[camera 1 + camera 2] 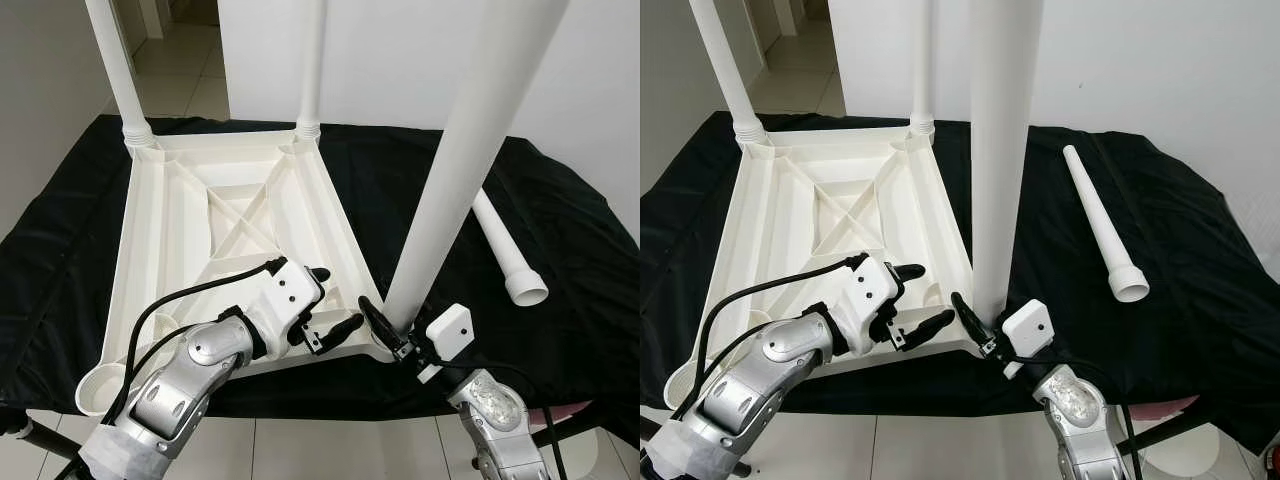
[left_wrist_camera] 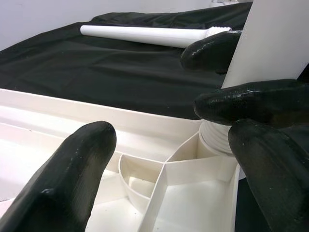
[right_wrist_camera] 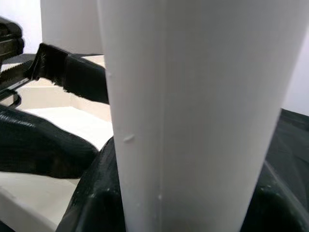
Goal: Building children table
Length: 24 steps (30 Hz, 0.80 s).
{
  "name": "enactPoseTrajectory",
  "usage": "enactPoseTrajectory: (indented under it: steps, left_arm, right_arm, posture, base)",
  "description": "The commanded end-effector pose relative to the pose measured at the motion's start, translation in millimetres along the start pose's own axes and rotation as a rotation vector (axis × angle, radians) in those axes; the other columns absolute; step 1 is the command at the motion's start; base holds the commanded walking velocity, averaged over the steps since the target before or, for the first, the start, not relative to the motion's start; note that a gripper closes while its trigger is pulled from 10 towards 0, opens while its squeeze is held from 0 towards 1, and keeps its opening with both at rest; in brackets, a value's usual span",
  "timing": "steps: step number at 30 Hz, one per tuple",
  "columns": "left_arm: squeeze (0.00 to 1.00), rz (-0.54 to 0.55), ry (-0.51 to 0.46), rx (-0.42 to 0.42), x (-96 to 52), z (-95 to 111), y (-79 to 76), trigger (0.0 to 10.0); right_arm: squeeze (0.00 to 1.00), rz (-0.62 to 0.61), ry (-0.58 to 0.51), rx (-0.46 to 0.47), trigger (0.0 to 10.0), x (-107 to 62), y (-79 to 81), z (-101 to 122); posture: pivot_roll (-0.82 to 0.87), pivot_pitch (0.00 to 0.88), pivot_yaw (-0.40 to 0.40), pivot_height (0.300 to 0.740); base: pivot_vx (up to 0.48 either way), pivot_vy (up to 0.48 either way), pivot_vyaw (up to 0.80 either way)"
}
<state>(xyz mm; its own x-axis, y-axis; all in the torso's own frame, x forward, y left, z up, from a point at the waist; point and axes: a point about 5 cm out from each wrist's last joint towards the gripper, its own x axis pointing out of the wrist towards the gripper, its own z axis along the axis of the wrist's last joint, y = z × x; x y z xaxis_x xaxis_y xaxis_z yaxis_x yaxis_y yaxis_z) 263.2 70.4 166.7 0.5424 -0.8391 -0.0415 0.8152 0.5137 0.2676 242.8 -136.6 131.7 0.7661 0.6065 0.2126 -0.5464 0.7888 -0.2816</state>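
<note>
A white table top [image 1: 170,230] lies upside down on a black cloth [image 1: 560,230]. Two white legs [image 1: 118,70] [image 1: 310,60] stand in its far corners. A third leg [image 1: 460,160] stands upright at the near right corner, its threaded end [image 2: 217,137] at the corner socket. My right gripper [image 1: 385,325] is shut on that leg just above the base. My left gripper [image 1: 335,300] hovers open over the table top's ribs right beside that corner, with nothing between its fingers [image 2: 72,179]. A loose fourth leg [image 1: 505,255] lies on the cloth to the right.
The near left corner has an empty round socket [image 1: 100,385]. The cloth's front edge runs just below the table top, with tiled floor [image 1: 330,450] beneath. White walls stand behind, and a doorway opens at the far left.
</note>
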Motion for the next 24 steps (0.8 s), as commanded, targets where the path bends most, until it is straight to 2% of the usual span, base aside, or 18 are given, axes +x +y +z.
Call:
enactPoseTrajectory:
  steps: [1,4,15,24]
  left_arm:
    - [0.00,-0.057,0.003,0.004,-1.6,0.6,-3.9,10.0]
    - [0.00,-0.055,0.001,0.005,-1.0,1.0,-3.7,10.0]
    - [0.00,-0.053,-0.002,0.004,-0.5,1.5,-4.3,10.0]
    - [0.00,-0.052,-0.001,0.002,-1.5,1.4,-4.5,10.0]
  right_arm:
    - [0.00,0.006,0.169,0.104,10.0,-11.3,8.7,-30.0]
    - [0.00,-0.057,0.221,0.175,10.0,-8.4,2.8,-36.9]
    - [0.00,-0.118,0.285,0.212,10.0,-4.9,-5.1,-44.9]
    - [0.00,-0.181,0.308,0.284,10.0,-6.8,-8.6,-49.3]
  posture:
    - [0.07,0.110,-0.022,0.740]
    - [0.07,0.108,-0.024,0.740]
    - [0.07,0.106,-0.030,0.740]
    - [0.07,0.108,-0.030,0.740]
  base:
    - [0.000,0.000,0.00]
    - [0.000,0.000,0.00]
    - [0.000,0.000,0.00]
    - [0.000,0.000,0.00]
